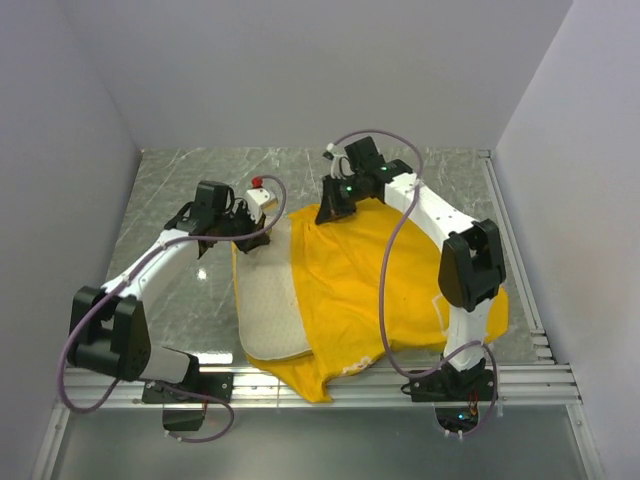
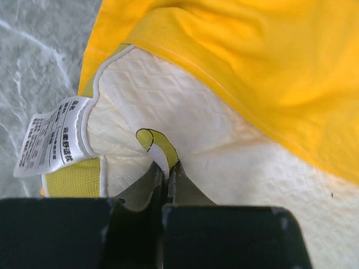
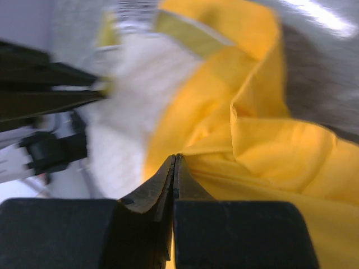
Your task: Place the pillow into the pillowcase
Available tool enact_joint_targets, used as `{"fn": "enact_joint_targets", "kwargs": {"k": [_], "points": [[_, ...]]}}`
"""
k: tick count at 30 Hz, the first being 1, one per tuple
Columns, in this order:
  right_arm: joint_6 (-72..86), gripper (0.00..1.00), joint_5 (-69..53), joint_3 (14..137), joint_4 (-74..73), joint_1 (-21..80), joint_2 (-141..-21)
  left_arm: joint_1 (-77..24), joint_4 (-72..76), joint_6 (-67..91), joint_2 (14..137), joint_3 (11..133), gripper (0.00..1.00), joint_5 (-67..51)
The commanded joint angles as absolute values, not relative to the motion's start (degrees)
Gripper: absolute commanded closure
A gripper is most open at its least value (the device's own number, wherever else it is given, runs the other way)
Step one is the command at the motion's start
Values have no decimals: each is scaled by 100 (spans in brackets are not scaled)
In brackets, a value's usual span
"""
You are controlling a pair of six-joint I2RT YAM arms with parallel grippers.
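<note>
The cream-white quilted pillow lies left of centre, its right part under the yellow pillowcase. My left gripper is shut on the pillow's far corner; in the left wrist view the gripper pinches the white edge by the small yellow logo, with the care tag to the left. My right gripper is shut on the pillowcase's far edge; in the right wrist view the gripper clamps yellow fabric beside the pillow.
A small white block with a red knob is mounted on the left gripper. A ridged metal strip runs along the near edge. Grey walls enclose the table.
</note>
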State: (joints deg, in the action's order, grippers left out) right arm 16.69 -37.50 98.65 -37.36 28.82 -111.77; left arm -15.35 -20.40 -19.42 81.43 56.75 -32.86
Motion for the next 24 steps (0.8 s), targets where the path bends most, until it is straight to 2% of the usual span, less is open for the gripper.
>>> {"fn": "enact_joint_targets", "kwargs": {"k": [1,2,3,4,5,6,7,12,15,20,24], "points": [[952,100,-2754,9318,-4497,2672,-10837,-1652,-1966,-2898,7524,5538,100,-3998],[706,98,-2655,9212,-4717,2689,-10872,-1652,-2091,-3109,7463,5468,100,-4077],[364,91,-2663,9159,-4963,2681,-10942,-1670,-2187,-3485,7375,5345,100,-4139],[186,66,-2654,9202,-5314,2681,-11055,-1687,-2267,-3646,7331,5274,100,-4148],[54,45,-2524,9272,-5361,2628,-11057,-1757,-2285,-3761,7295,5204,100,-4114],[44,28,-2348,9481,-5292,2558,-11039,-1801,-2268,-3875,7243,5090,100,-4044],[53,18,-2390,9701,-5187,2471,-11091,-1837,-2241,-4050,7233,5037,100,-4017],[377,18,-2392,12062,-5063,2215,-12179,-1934,-2206,-4482,7435,5001,100,-3824],[457,17,-2286,12602,-4949,2232,-12637,-1934,-2206,-4553,7567,5080,100,-3771],[168,17,-1890,12507,-5053,2364,-13315,-1934,-2232,-4500,7690,5194,100,-3744],[53,15,-2231,12008,-5282,2382,-13447,-1934,-2215,-4500,7708,5186,100,-3726]]}}
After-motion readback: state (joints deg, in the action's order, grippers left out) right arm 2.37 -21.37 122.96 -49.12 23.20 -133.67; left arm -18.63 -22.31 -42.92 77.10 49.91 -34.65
